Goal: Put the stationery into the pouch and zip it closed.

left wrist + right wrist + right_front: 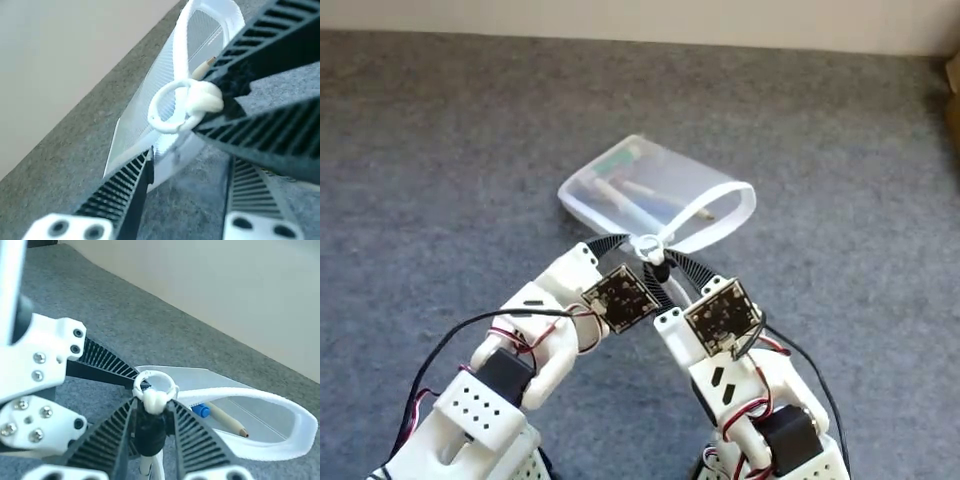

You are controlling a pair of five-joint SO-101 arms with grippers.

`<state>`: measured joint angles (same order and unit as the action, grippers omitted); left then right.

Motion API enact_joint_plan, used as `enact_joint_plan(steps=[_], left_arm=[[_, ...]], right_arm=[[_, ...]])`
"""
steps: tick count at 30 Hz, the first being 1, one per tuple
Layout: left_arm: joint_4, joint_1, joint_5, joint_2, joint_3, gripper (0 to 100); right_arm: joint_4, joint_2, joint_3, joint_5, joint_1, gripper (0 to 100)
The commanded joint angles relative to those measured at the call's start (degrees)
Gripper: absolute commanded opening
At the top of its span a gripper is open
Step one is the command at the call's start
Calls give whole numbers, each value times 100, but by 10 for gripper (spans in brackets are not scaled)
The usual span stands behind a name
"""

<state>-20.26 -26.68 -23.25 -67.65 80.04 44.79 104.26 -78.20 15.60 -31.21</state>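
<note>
**Left wrist view:** The left gripper (192, 162) stood open. Its two black ribbed fingers were spread wide, and the near end of the pouch (145, 107) could be seen between them. The pouch was a translucent white bag with a faint grid pattern and a thick white zipper band, lying on grey carpet (70, 165). Close by, the right gripper (222, 97) was clamped on the zipper pull (200, 100), a white knob carrying a white ring. The tip of a tan pencil (205, 66) showed just beside it.

**Right wrist view:** The right gripper's fingers met around the pull, with the ring standing clear beyond their tips. Behind the ring the pouch mouth gaped in a wide loop. A blue-capped pen (201, 410) and the pencil lay inside. One finger of the left gripper ran alongside the zipped end.

**High view:** The pouch lay mid-carpet, just ahead of both arms, which converged on its near end. Its mouth was unzipped on the right arm's side. Pale pens and a greenish item (616, 160) showed through its clear wall.
</note>
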Motion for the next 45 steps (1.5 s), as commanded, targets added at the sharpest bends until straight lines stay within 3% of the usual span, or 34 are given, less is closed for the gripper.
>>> enact_joint_plan(steps=[1,8,12,21,27,29,42,45], left_arm=[[457,-119,0,-57,101,230],[1846,-101,0,-57,690,143],[2233,-92,0,-57,831,137],[2207,-145,0,-48,857,132],[2242,-321,-26,-57,1051,10],[2224,-321,-26,-101,1086,10],[2171,22,0,-101,1095,7],[1732,48,0,-110,980,6]], right_arm=[[-189,119,198,-26,22,5],[-189,119,198,-26,22,5],[-189,119,198,-26,22,5],[-189,119,189,-35,22,5],[-189,119,233,-26,127,5],[-242,119,233,-35,286,5],[-1982,119,-699,-62,1385,5],[-2457,119,-936,-62,1604,5]])
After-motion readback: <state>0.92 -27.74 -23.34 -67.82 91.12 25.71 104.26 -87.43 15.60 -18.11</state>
